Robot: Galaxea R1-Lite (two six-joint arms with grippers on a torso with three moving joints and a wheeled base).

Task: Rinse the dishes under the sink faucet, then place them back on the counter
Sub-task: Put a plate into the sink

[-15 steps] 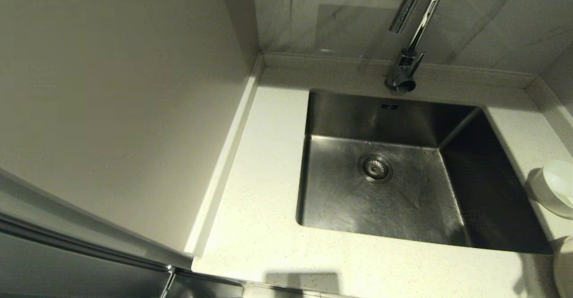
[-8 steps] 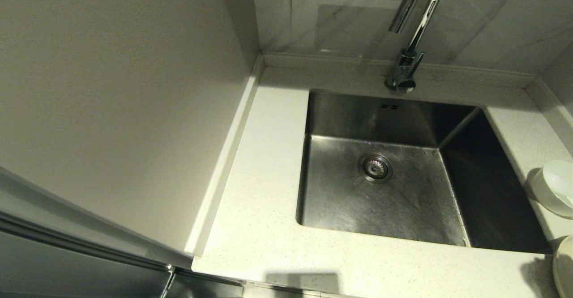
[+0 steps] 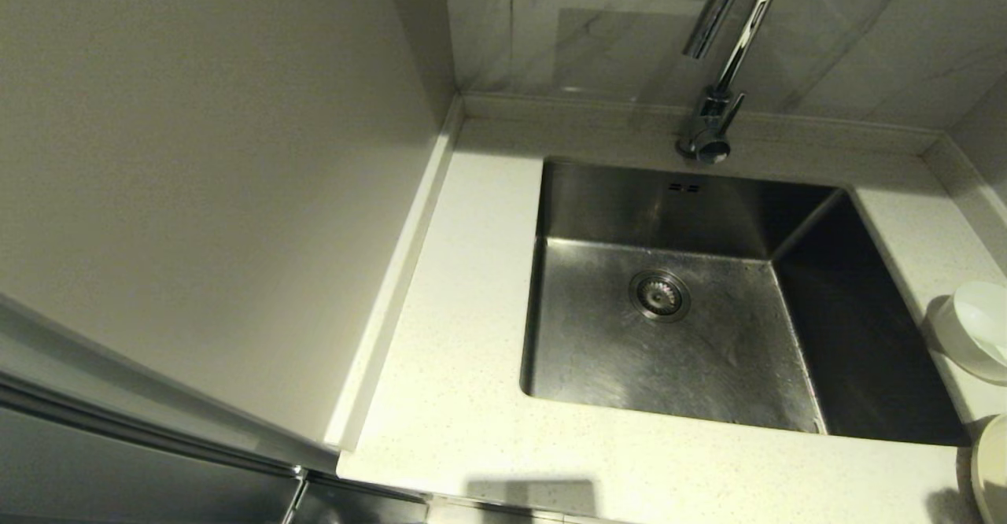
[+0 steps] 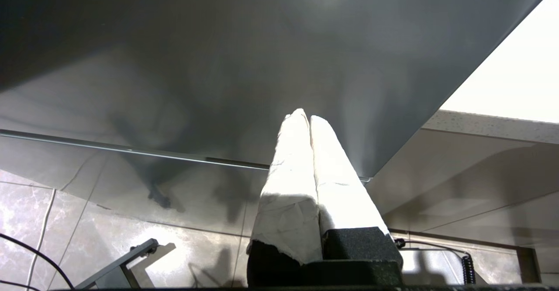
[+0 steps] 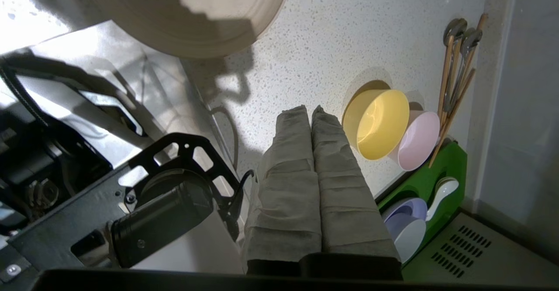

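Head view shows neither arm over the work. Nearest, the pale speckled bench (image 3: 464,398) runs along the front edge, and at its near right corner the rim of the cream plate (image 3: 990,469) pokes in from the side. Just beyond it on the right strip of bench, the white bowl (image 3: 975,329) stands upright, close to the sink's right edge. The spoon cannot be made out. The sink (image 3: 598,351) sits in the middle, its basin bare steel with the round drain strainer (image 3: 659,295) on the floor and two overflow slots (image 3: 684,187) on the far wall. Behind it the faucet (image 3: 720,52) rises from its short base on the back rim, spout curving forward over the basin.

The left gripper (image 4: 304,116) hangs above bench level in front of a dark cabinet panel (image 4: 218,64), above the tiled floor (image 4: 65,221), jaws pressed together with nothing between them.

The right gripper (image 5: 311,109) hovers over the bench beside the plate (image 5: 196,15), jaws likewise closed and empty. Past its tips stand a yellow cup (image 5: 381,122) and a pink cup (image 5: 419,139), touching, with wooden-handled utensils (image 5: 456,64) against the wall and a green tray (image 5: 441,181) holding pale bowls and a white spoon.
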